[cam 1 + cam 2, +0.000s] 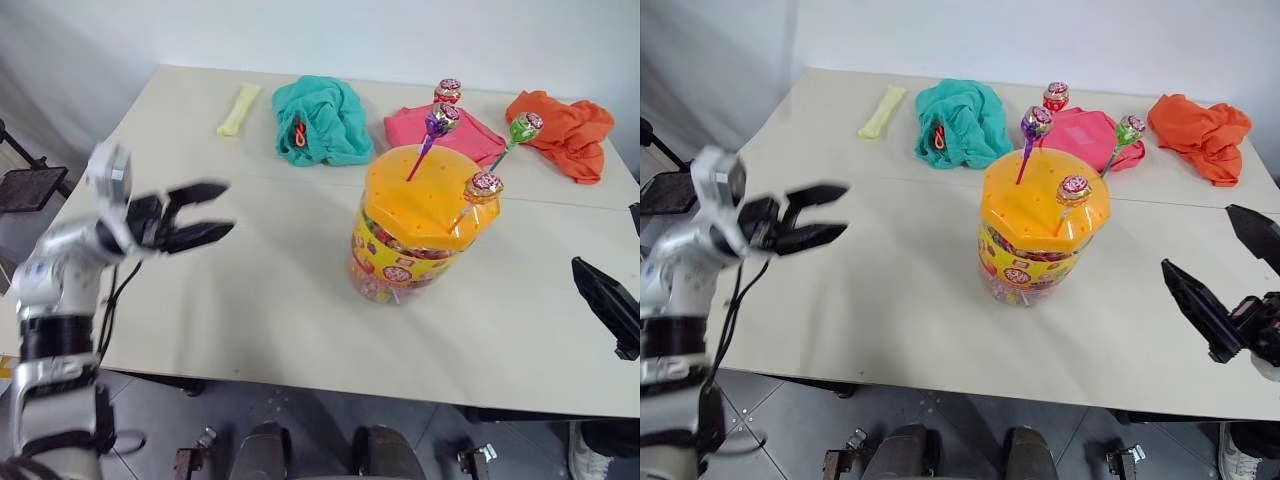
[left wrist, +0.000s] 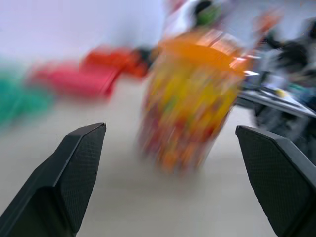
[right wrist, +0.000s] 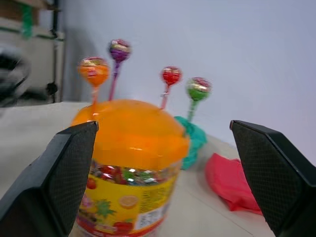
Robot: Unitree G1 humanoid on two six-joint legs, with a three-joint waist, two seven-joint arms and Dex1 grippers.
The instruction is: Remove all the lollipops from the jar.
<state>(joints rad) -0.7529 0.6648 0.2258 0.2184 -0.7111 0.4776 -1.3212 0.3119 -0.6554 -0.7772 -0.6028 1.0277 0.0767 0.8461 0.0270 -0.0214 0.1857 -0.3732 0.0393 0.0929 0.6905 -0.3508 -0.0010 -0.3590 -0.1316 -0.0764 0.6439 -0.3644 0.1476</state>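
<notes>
From the left wrist the jar (image 2: 190, 96) is smeared by blur; its label cannot be read, and the lollipops (image 2: 207, 12) above it are only dark and green smudges. The cloths (image 2: 74, 79) behind it melt into red and teal streaks. The right gripper (image 1: 1230, 290) is cut off at the right edge, more so in the left eye view. The small orange mark on the teal cloth (image 1: 320, 120) is too small to identify. The jar's contents stay an indistinct jumble.
</notes>
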